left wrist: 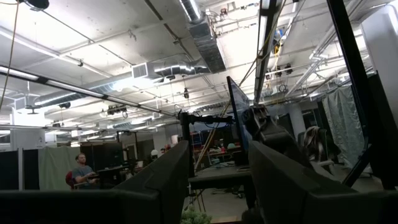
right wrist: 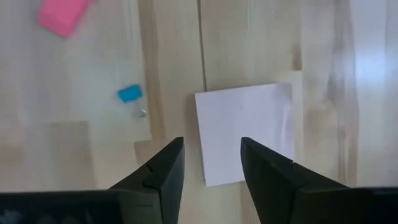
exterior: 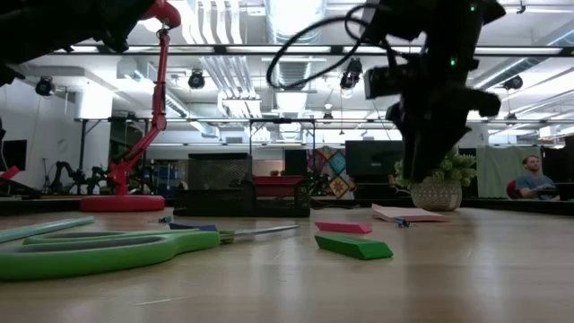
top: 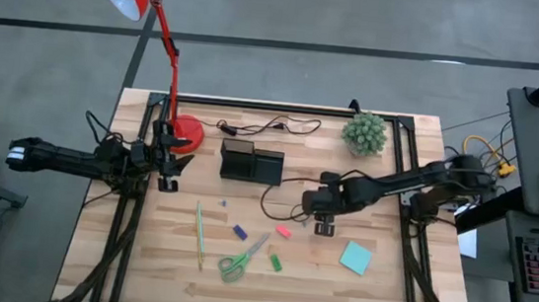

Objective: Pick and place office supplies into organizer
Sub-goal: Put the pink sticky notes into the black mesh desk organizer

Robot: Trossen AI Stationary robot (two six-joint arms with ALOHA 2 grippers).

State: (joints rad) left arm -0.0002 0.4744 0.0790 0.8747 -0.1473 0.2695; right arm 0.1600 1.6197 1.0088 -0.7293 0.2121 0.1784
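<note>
My right gripper (top: 323, 224) hangs open over the table's middle, fingers pointing down. In the right wrist view its fingertips (right wrist: 211, 146) stand above a pale pink sticky pad (right wrist: 245, 134) that lies flat on the wood, clear of it. The teal pad (top: 355, 257), a pink piece (top: 283, 232), a green piece (top: 276, 263), a purple piece (top: 239, 232), the green-handled scissors (top: 242, 259) and the green pencil (top: 199, 233) lie on the near half. The black organizer (top: 252, 161) stands farther back. My left gripper (top: 168, 173) waits open by the lamp base.
A red lamp's round base (top: 184, 133) stands left of the organizer, and its neck leans over the far left edge. A potted plant (top: 365, 133) sits at the far right. A black cable (top: 281, 187) loops between the organizer and my right gripper. A small blue piece (right wrist: 129, 93) lies beside the pad.
</note>
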